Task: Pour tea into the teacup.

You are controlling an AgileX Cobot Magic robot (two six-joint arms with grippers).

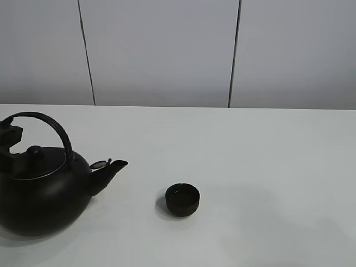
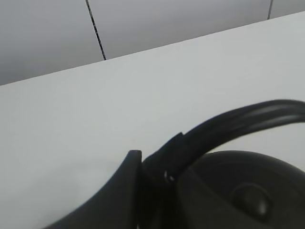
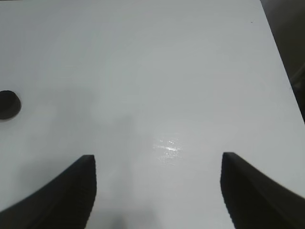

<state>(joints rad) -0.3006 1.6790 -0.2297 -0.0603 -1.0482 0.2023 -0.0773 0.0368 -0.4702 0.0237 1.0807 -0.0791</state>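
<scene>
A big round black kettle [image 1: 44, 194] with an arched handle [image 1: 53, 128] stands upright at the left of the white table, its spout [image 1: 111, 169] pointing right. My left gripper [image 1: 10, 136] is shut on the handle's left end; the left wrist view shows both fingers closed around the handle [image 2: 238, 121] beside the lid [image 2: 248, 200]. The small black teacup [image 1: 182, 199] sits on the table to the right of the spout, apart from it. My right gripper [image 3: 158, 160] is open and empty over bare table; the teacup [image 3: 7, 104] shows at the edge of that view.
The white table [image 1: 267, 167] runs back to a grey panelled wall [image 1: 161, 50]. In the right wrist view the table's edge [image 3: 279, 57] shows along one side, with dark floor beyond it.
</scene>
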